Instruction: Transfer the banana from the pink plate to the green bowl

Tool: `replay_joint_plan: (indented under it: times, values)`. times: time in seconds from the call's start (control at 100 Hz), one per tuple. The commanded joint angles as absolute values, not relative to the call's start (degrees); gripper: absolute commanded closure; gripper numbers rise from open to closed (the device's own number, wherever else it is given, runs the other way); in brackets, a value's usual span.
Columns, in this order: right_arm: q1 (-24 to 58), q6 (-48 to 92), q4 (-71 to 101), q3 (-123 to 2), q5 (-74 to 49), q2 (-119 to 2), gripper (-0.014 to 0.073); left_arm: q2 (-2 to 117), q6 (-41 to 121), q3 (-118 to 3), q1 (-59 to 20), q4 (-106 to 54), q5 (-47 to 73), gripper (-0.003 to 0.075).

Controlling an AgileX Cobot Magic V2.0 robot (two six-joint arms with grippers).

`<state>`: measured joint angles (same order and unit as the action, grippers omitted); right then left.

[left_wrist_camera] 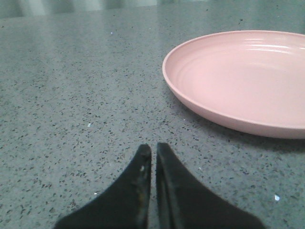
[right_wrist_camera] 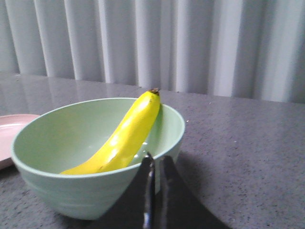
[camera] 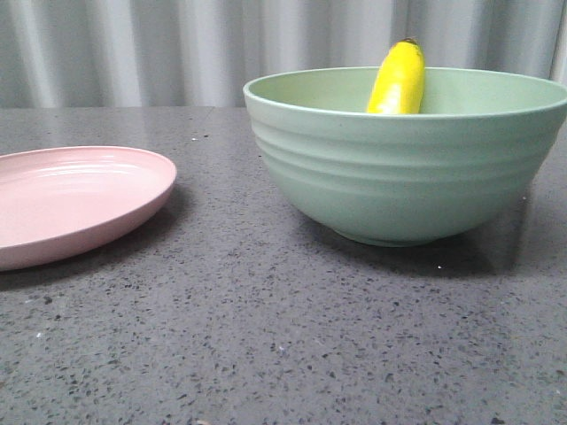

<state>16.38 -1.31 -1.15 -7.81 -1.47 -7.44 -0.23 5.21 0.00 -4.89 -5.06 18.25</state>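
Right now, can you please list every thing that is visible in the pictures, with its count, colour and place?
banana: one, bright yellow with a dark tip, lying inside the green bowl, leaning on its wall, tip above the rim.
green bowl: one, pale mint green, ridged outside, standing on the table to the right of the pink plate.
pink plate: one, pale pink, on the table at the left, nothing on it.
table: one, dark grey speckled stone.
curtain: one, grey, pleated, behind the table.
left gripper: one, black, fingers together, holding nothing, near the pink plate.
right gripper: one, black, fingers together, holding nothing, beside the green bowl.
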Motion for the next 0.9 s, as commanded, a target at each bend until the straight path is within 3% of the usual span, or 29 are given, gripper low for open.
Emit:
replay_joint_plan:
  times: [0.0,0.18,0.33,0.57,0.89]
  values:
    - [12.7,-2.0,-1.8,-6.0,12.2,-8.0,0.0662,-1.9,5.2,0.6,-4.7,-5.1,14.8,0.0741]
    - [4.9,-2.2,-1.8,1.9,29.4,-8.0,0.0662,-1.9,5.2,0.6,-4.7,-5.1,14.8,0.0741]
    - [-0.4,-4.5,-1.8,1.7,26.3,-7.2,0.0662,-1.9,5.2,0.6,-4.7,-5.1,14.8,0.0741]
    - [-7.1,-4.5,-1.8,1.7,11.0,-1.3,0.0662,-1.9,5.2,0.6,-4.7,-5.1,14.8,0.0741]
    - [-8.0,-4.5,-1.8,1.7,-10.1,1.9,0.0662,-1.9,5.2,0.6,-4.7,-5.1,14.8,0.0741]
